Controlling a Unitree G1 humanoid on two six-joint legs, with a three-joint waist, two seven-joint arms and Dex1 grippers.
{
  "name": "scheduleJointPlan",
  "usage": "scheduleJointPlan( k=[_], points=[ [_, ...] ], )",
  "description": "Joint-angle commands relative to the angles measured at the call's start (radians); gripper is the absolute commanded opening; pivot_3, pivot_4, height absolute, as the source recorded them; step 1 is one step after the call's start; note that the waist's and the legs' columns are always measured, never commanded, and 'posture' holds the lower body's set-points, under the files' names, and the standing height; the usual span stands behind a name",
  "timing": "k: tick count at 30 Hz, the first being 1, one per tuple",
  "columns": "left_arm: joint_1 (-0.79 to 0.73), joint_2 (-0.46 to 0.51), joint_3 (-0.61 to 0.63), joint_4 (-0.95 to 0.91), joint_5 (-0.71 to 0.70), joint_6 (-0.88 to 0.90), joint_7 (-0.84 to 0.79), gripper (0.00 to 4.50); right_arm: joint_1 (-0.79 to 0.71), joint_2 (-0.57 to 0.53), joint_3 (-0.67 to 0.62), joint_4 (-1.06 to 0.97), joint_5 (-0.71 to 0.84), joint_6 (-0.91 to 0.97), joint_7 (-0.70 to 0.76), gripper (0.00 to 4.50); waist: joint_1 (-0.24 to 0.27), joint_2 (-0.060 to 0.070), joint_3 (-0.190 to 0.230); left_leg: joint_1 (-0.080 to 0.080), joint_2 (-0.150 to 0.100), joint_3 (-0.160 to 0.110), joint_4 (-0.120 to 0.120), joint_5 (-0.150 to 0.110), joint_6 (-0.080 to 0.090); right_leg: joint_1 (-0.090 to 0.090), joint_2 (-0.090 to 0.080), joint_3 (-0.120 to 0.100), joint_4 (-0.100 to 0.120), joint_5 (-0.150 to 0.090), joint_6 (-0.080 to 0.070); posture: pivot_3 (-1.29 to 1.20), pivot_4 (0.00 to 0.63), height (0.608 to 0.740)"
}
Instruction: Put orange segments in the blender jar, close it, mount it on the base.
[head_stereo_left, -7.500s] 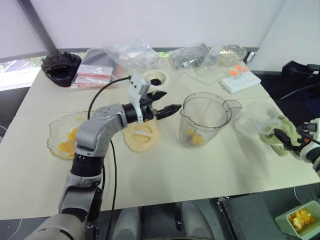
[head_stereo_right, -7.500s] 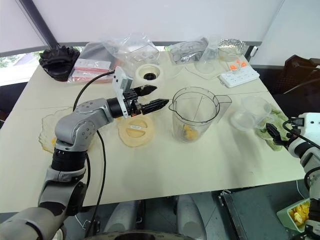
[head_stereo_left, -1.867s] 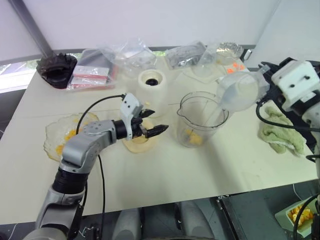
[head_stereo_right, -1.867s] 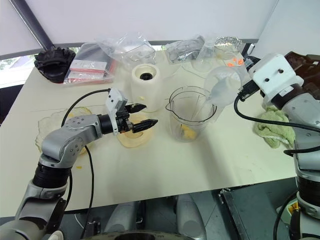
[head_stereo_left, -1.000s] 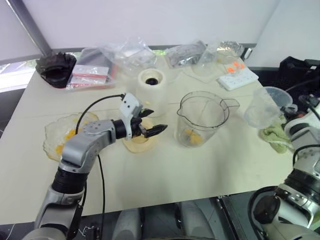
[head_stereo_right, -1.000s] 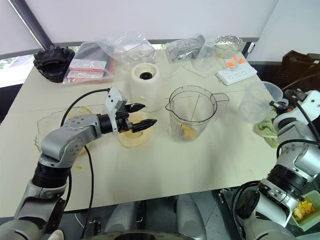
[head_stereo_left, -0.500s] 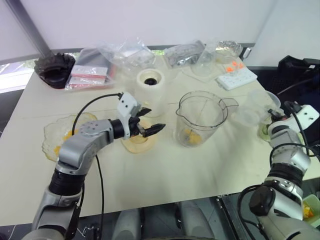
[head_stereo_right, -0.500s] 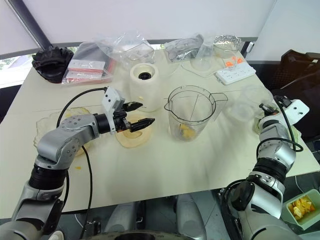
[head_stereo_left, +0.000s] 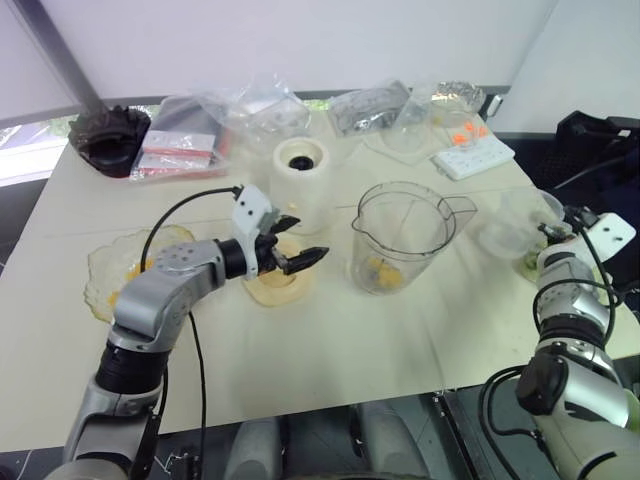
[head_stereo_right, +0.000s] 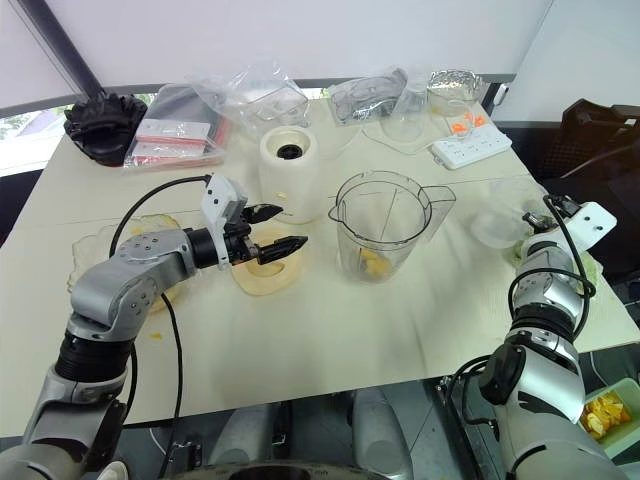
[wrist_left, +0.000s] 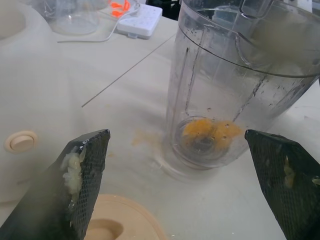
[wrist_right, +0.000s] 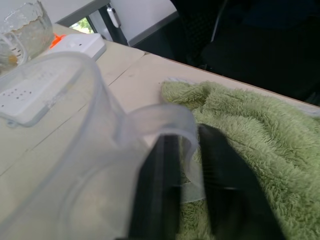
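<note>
At the counter's (head_stereo_left: 330, 340) middle, the blender jar (head_stereo_left: 400, 235) holds orange segments (wrist_left: 210, 131). Left end effector (head_stereo_left: 295, 258) released; right end effector's (wrist_right: 187, 165) fingers straddle the cup's (head_stereo_left: 515, 222) handle.

Your right gripper (wrist_right: 187, 190) sits behind clear cup's (wrist_right: 65, 150) handle; fingertips blurred through plastic, so grip or gap between fingers unreadable. Cup's lower body cut off by frame edge. Green towel (wrist_right: 260, 145) runs off frame too. Orange segments (wrist_left: 210, 132) in blender jar (wrist_left: 235, 85) smeared by jar wall; you can't count them. Jar's rim cut off at top.
</note>
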Motion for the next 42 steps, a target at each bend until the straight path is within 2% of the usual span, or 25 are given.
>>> scheduleJointPlan(
  k=[1,3,5,15,22,31,38,42],
  points=[
    [-0.008,0.003,0.011,-0.027,-0.009,-0.005,0.000,4.50,0.020,-0.019,0.010,-0.046,0.011,-0.002,-0.015,2.27,0.000,0.000,0.000,0.000,0.000,0.000,0.000,0.000,0.000,0.000,0.000,0.000,0.000,0.000,0.000,0.00,0.150,0.740],
    [-0.009,0.004,0.010,-0.027,-0.009,-0.005,-0.002,4.50,0.041,-0.021,0.016,-0.067,0.005,0.029,-0.052,3.43,0.000,0.000,0.000,0.000,0.000,0.000,0.000,0.000,0.000,0.000,0.000,0.000,0.000,0.000,0.000,0.00,0.150,0.740],
    [-0.011,0.004,0.009,-0.024,-0.008,-0.006,-0.004,4.50,0.064,-0.019,0.013,-0.102,0.012,0.046,-0.077,4.40,0.000,0.000,0.000,0.000,0.000,0.000,0.000,0.000,0.000,0.000,0.000,0.000,0.000,0.000,0.000,0.00,0.150,0.740],
    [-0.022,0.004,0.008,-0.005,-0.001,-0.015,-0.010,4.50,0.275,0.001,-0.003,-0.522,0.037,0.307,-0.227,4.40,0.006,0.000,0.000,0.000,0.000,-0.001,0.000,0.000,0.000,0.000,0.000,0.000,0.000,0.000,0.000,0.00,0.150,0.740],
    [-0.044,0.009,0.001,0.031,0.008,-0.032,-0.033,4.50,0.373,0.008,-0.009,-0.827,0.119,0.541,-0.223,4.40,0.004,0.000,0.000,0.000,0.000,-0.001,0.000,0.000,0.000,0.000,0.000,0.000,0.001,0.000,0.000,0.00,0.150,0.740],
    [-0.065,-0.002,-0.013,0.058,0.022,-0.049,-0.056,4.50,0.401,0.017,-0.036,-0.925,0.137,0.668,-0.234,4.40,0.005,0.000,0.000,0.000,0.000,0.000,0.000,0.000,0.000,0.000,0.000,0.000,0.000,0.000,0.000,0.00,0.150,0.740],
    [-0.076,0.049,0.003,0.096,0.041,-0.063,-0.095,4.50,0.557,-0.139,-0.024,-1.200,0.219,0.864,-0.019,4.40,0.007,0.001,-0.001,0.000,0.000,-0.001,0.000,0.000,0.000,0.000,0.000,-0.001,0.000,0.000,0.000,0.00,0.150,0.740],
    [-0.094,0.090,-0.011,0.142,0.063,-0.068,-0.128,4.50,0.662,-0.276,-0.027,-1.315,0.268,0.888,0.177,4.40,0.004,0.001,-0.001,0.000,0.000,-0.001,0.001,0.000,0.000,0.000,0.000,-0.001,0.000,-0.001,0.000,0.00,0.150,0.740]
  ],
)
